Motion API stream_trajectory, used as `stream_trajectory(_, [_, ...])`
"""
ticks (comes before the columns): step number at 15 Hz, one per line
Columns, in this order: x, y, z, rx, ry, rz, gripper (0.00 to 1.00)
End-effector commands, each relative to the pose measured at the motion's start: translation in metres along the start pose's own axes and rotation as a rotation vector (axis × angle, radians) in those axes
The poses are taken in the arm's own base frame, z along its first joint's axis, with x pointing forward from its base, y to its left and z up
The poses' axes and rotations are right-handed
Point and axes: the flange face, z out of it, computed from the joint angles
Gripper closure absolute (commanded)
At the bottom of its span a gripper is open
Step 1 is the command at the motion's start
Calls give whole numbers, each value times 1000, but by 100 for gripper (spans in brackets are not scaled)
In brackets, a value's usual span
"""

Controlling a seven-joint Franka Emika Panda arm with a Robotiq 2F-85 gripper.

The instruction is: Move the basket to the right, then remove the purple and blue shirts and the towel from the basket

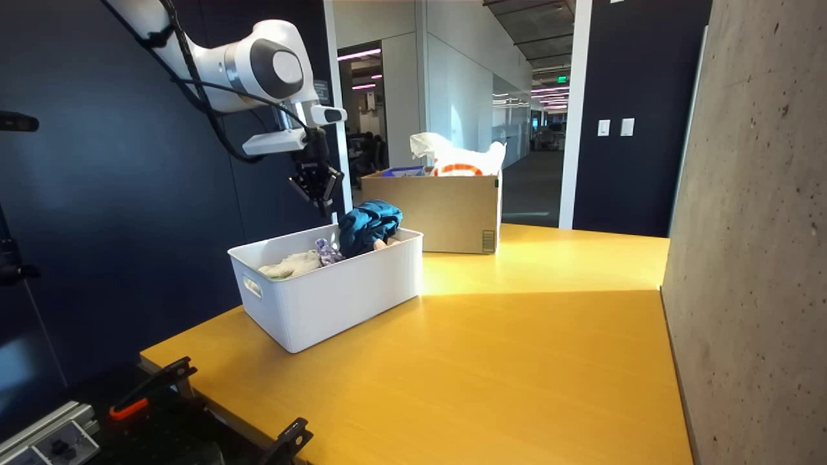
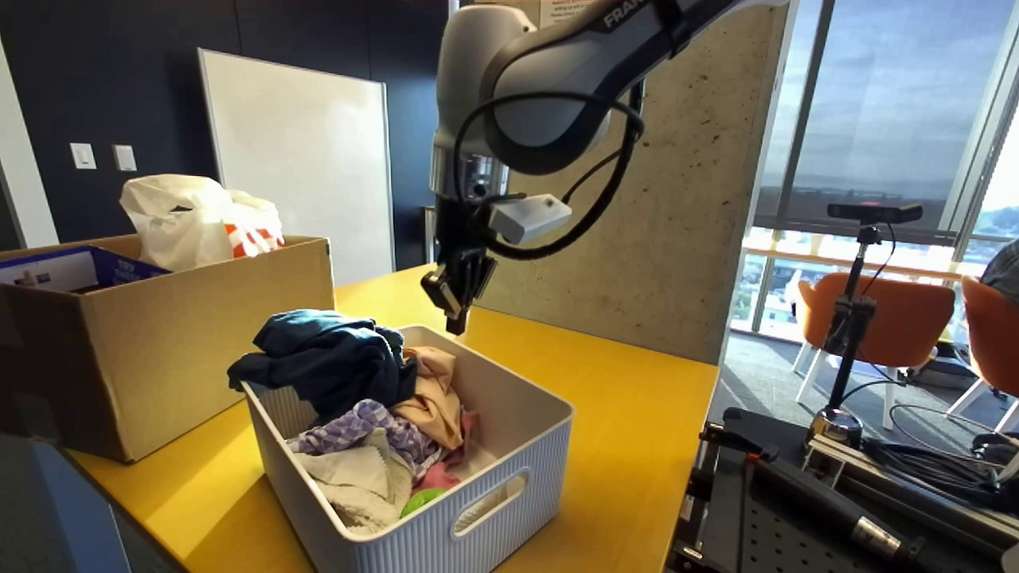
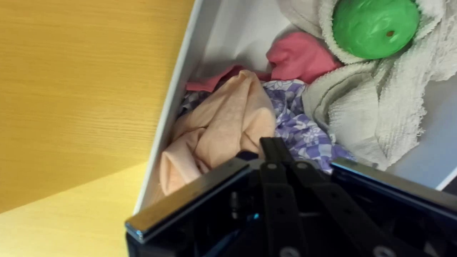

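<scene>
A white basket (image 1: 355,300) stands on the yellow table, also seen in an exterior view (image 2: 529,469) and the wrist view (image 3: 171,96). A dark blue shirt (image 1: 369,226) is bunched at one end and hangs over the rim (image 2: 326,358); in the wrist view it is mostly hidden. A purple patterned shirt (image 2: 370,430) lies mid-basket, also in the wrist view (image 3: 303,137). A whitish towel (image 2: 358,477) lies beside it (image 3: 360,117). My gripper (image 3: 274,140) is shut with nothing between its fingertips. It hangs above the basket in both exterior views (image 1: 325,208) (image 2: 456,322).
The basket also holds a peach cloth (image 3: 228,121), a pink cloth (image 3: 300,57) and a green round object (image 3: 375,28). A cardboard box (image 1: 433,213) with a plastic bag (image 1: 465,158) stands close beside the basket. A concrete wall (image 1: 743,226) borders the table (image 1: 517,368). Clamps (image 1: 287,442) grip its edge.
</scene>
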Motion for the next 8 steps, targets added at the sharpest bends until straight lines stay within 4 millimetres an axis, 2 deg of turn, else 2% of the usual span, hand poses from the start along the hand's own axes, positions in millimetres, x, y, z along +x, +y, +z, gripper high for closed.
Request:
stream_trajectory(1, [33, -44, 22, 1, -23, -83, 100])
stream_trajectory(2, [39, -55, 26, 2, -21, -104, 74])
stream_trajectory(3, [48, -62, 32, 4, -21, -115, 73])
stream_trajectory(5, [63, -72, 46, 2, -26, -125, 60])
stream_trajectory(8, [76, -71, 64, 12, -48, -133, 37])
